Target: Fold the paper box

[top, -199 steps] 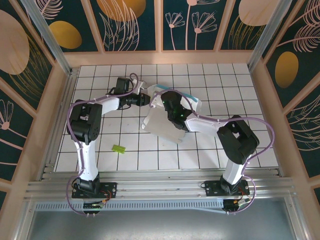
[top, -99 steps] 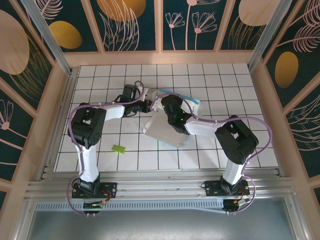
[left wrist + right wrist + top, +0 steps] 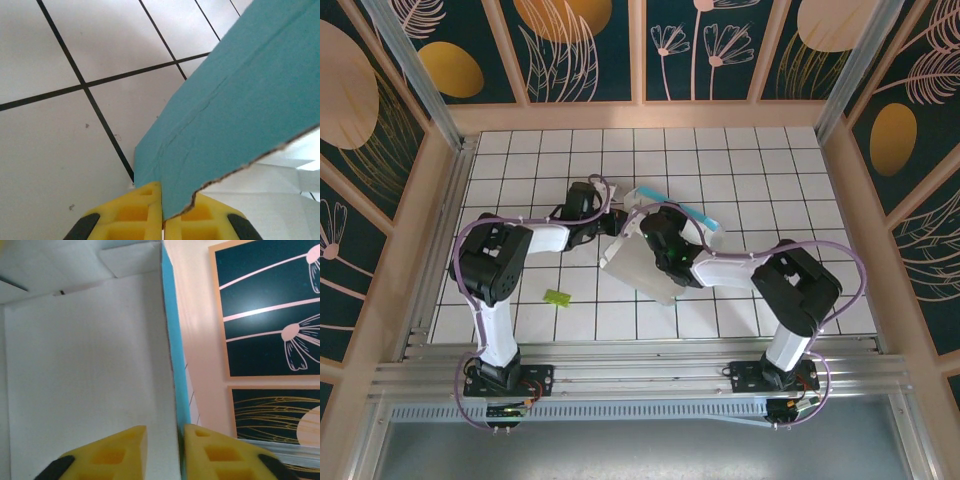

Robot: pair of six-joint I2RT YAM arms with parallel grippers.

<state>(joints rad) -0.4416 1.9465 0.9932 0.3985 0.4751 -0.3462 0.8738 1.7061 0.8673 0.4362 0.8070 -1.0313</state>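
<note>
The box sits mid-table, half raised, light and thin, creasing easily. The left gripper is clamped on its turquoise edge; the right gripper is releasing a wall, so grip near creases.

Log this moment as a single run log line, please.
task: fold paper box | left gripper: shut on box edge | right gripper: opening at box wall | box: partly folded, held off table

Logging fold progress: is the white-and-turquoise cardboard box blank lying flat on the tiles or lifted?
Lifted and partly folded. The white-and-turquoise cardboard box blank tilts off the tiled table, the left pincer shut on an edge, the right one opening.
</note>
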